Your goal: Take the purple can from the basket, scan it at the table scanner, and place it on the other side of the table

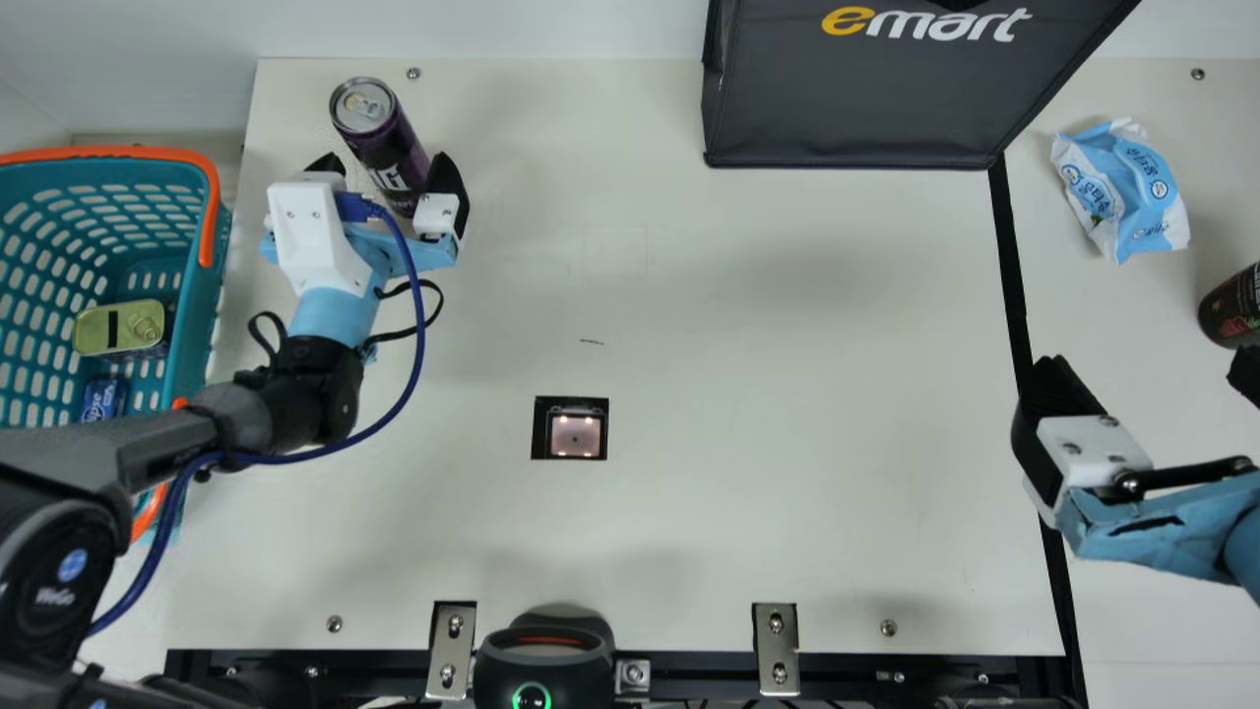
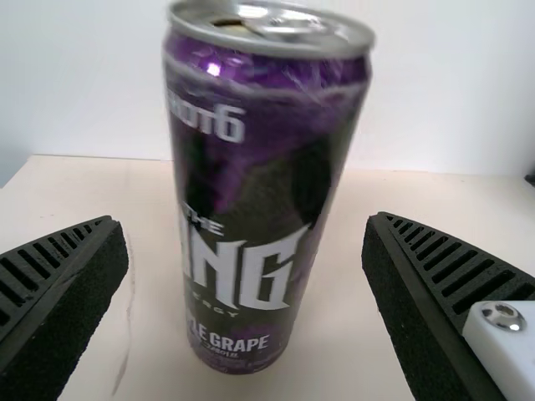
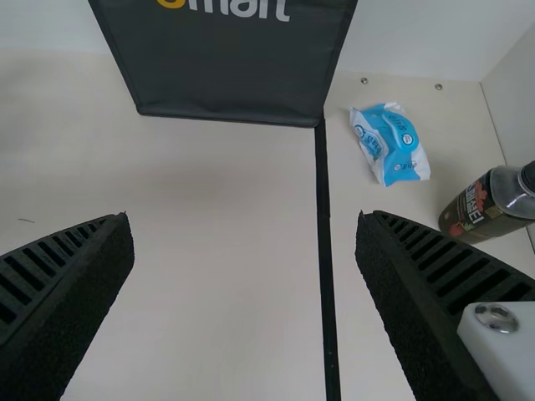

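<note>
One purple can [image 1: 379, 138] stood upright on the cream table [image 1: 787, 394], near its far left corner, with its silver top up. The left gripper [image 1: 386, 167] was wide open around it: one ribbed finger was on each side of the can, and in the left wrist view a gap was visible between the can and each finger, so the gripper had hold of nothing.

Just beside them, at the left, was the teal basket [image 1: 187, 335] with the orange rim. Inside it lay a tin with a yellow lid [image 1: 118, 328] and a small blue packet [image 1: 102, 399].

The square scanner window [image 1: 576, 433] (a pinkish one, with small lights) was set in the table, nearer to the front edge than the can. At this edge was a black device [image 1: 533, 665] with a green ring.

A dark bag [image 1: 847, 103] stood at the far side. Beyond the black strip [image 1: 1009, 256], at the right, were a blue-white packet [image 1: 1122, 192] and a dark bottle [image 3: 481, 209]. The right gripper [image 1: 1147, 372] was also wide open, and it held nothing.
</note>
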Motion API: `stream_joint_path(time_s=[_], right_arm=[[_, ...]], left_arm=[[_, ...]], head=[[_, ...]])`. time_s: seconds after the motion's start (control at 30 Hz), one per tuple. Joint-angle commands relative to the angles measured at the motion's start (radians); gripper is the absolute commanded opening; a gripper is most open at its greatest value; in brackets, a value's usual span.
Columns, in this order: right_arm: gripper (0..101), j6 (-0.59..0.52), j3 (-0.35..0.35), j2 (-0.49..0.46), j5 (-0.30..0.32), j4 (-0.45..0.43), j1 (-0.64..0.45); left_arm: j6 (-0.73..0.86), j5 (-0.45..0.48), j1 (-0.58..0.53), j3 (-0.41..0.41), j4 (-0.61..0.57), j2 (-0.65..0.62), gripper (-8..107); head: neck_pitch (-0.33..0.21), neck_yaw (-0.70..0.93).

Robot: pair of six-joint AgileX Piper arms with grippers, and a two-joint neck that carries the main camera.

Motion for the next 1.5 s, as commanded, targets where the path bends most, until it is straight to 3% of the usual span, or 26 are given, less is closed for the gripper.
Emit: stream_joint_path(time_s=[0.0, 0.6, 0.93, 1.23, 1.47], right_arm=[[95, 0.0, 0.0, 0.0, 0.0, 0.0, 0.0], [95, 0.0, 0.0, 0.0, 0.0, 0.0, 0.0], [95, 0.0, 0.0, 0.0, 0.0, 0.0, 0.0], [95, 0.0, 0.0, 0.0, 0.0, 0.0, 0.0], [95, 0.0, 0.0, 0.0, 0.0, 0.0, 0.0]], left_arm=[[0.002, 0.013, -0.003, 0.007, -0.003, -0.024, 90], [0.102, 0.143, -0.05, 0.08, -0.09, -0.231, 90], [0.258, 0.236, -0.089, 0.115, -0.217, -0.384, 90], [0.444, 0.383, -0.082, 0.107, -0.354, -0.565, 90], [0.603, 0.56, -0.02, 0.086, -0.461, -0.704, 90]], head=[[-0.029, 0.002], [-0.029, 0.002], [-0.029, 0.002], [-0.029, 0.002], [-0.029, 0.002]])
